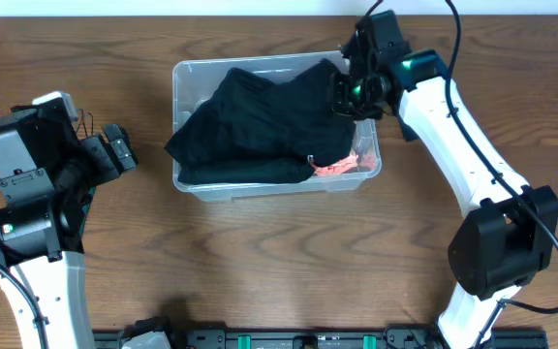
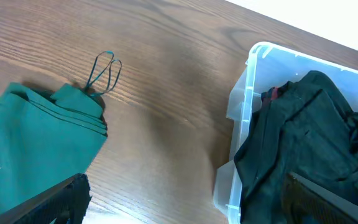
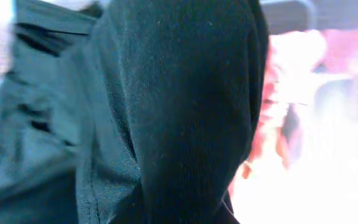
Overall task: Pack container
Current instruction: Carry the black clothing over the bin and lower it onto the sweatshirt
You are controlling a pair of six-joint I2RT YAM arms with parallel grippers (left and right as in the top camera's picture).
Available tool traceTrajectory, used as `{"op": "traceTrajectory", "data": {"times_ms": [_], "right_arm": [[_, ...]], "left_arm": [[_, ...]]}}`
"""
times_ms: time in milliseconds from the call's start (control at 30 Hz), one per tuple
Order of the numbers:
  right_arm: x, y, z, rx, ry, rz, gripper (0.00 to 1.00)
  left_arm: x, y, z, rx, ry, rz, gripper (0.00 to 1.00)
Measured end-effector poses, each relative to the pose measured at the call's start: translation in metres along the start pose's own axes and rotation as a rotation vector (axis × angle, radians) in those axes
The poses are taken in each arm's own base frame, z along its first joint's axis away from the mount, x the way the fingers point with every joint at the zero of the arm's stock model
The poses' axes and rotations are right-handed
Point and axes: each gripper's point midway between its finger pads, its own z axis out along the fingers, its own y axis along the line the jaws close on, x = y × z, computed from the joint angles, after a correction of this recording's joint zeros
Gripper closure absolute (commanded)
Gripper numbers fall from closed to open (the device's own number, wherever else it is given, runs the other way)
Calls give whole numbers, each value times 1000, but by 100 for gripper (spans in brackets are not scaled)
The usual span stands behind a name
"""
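Note:
The clear container (image 1: 260, 186) stands at mid-table, and its back left corner shows in the left wrist view. A black garment (image 1: 255, 121) fills most of it and drapes over the left rim. Under it at the right end lies a pink garment (image 1: 342, 166). My right gripper (image 1: 344, 95) is over the container's back right corner, shut on a bunched fold of the black garment (image 3: 185, 112), which fills the right wrist view and hides the fingers. My left gripper (image 2: 185, 208) hangs open over bare table, left of the container, holding nothing.
A folded green garment (image 2: 39, 146) with a thin cord loop (image 2: 104, 70) lies on the wood left of the container, below my left wrist. The table's far edge runs close behind the container. A black rail (image 1: 289, 339) lines the front edge.

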Motion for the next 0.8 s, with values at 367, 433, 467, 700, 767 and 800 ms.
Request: {"op": "traceTrajectory", "data": {"times_ms": [367,433,467,700,767,800], "right_arm": [[8,-36,0,187,5,13,99],[10,-40,0,208,9,15,99],[10,-42,-1,216,10,14,86],[12,-42,-1,224,15,0,20],[16,-41,-4,226,33,-9,13],[15,-40,-7,226,33,-15,13]], "left_arm": [[0,0,0,0,0,0,2],[0,0,0,0,0,0,2],[0,0,0,0,0,0,2],[0,0,0,0,0,0,2],[0,0,0,1,0,0,2],[0,0,0,0,0,0,2]]}}
